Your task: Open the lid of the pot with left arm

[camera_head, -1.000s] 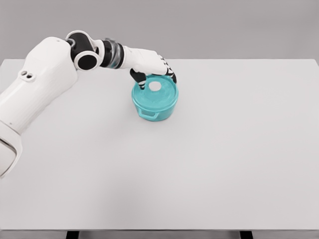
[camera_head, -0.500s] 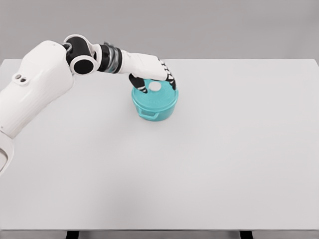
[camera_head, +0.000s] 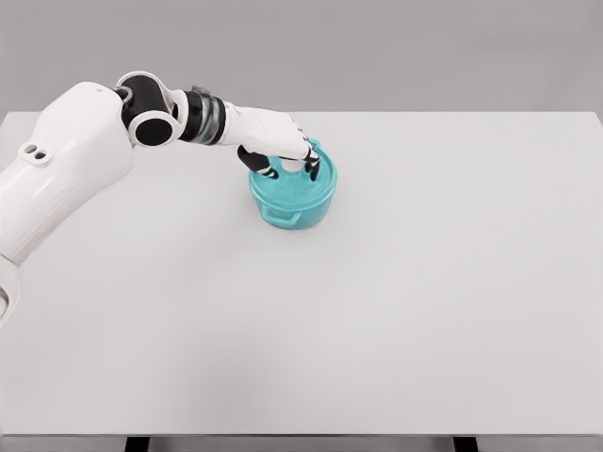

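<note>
just the one head cam here, looking down and forward over the whole white counter point(camera_head: 396, 311) from a fair way back, grey wall behind

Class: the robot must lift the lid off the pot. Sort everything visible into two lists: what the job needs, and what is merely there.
Needed for the job:
- left hand
- round teal lid
- round teal pot with side handle

Merely there:
- flat white table

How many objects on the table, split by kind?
Teal pot: 1
Teal lid, on the pot under the left hand: 1
Total: 2, both on the white table. Only one arm is in view.
</note>
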{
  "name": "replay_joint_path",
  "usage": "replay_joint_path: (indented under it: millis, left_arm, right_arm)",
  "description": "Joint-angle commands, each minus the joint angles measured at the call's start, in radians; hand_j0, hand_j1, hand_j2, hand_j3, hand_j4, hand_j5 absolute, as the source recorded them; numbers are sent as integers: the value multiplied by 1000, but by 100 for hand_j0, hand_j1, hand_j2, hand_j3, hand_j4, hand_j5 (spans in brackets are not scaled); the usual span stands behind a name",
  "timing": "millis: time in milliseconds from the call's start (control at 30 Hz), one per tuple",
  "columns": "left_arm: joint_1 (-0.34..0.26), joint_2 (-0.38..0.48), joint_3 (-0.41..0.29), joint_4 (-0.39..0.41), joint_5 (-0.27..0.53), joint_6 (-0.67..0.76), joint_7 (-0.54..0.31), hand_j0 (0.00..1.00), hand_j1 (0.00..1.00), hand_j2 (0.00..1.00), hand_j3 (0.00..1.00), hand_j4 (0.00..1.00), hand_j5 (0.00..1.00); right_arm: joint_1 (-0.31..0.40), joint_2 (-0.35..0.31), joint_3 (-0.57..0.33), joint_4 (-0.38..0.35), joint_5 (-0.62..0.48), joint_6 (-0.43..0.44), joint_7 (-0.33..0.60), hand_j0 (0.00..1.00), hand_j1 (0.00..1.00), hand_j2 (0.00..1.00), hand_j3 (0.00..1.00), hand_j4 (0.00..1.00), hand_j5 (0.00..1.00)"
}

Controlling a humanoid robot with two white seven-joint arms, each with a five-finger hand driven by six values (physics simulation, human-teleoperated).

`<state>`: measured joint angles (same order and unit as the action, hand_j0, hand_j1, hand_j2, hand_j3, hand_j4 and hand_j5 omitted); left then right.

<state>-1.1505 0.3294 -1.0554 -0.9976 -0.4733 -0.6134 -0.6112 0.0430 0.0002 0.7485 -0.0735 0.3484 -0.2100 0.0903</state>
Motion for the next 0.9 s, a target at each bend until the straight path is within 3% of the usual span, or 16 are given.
replay_joint_path:
  millis: [0, 267, 367, 633, 800, 867]
  left_arm:
    - [0, 0, 2, 1, 4, 3, 0, 56, 56, 56, 56, 56, 56]
    - [-2, 2, 3, -1, 5, 3, 0, 41, 41, 41, 41, 41, 41]
    - [-5, 11, 9, -1, 9, 3, 0, 41, 41, 41, 41, 41, 41]
    - [0, 298, 17, -93, 4, 3, 1, 40, 40, 40, 40, 40, 40]
    - [35, 359, 21, -93, 1, 3, 0, 42, 42, 42, 42, 42, 42]
    - [37, 361, 20, -93, 2, 3, 0, 47, 47, 47, 47, 47, 47]
  right_arm:
    - [0, 0, 0, 0, 0, 0, 0, 100, 100, 100, 100, 100, 100]
    - [0, 0, 0, 0, 0, 0, 0, 100, 100, 100, 100, 100, 100]
    - [0, 0, 0, 0, 0, 0, 0, 100, 100, 100, 100, 100, 100]
    - [0, 0, 0, 0, 0, 0, 0, 100, 100, 100, 100, 100, 100]
    - [0, 0, 0, 0, 0, 0, 0, 100, 100, 100, 100, 100, 100]
    - [0, 0, 0, 0, 0, 0, 0, 100, 100, 100, 100, 100, 100]
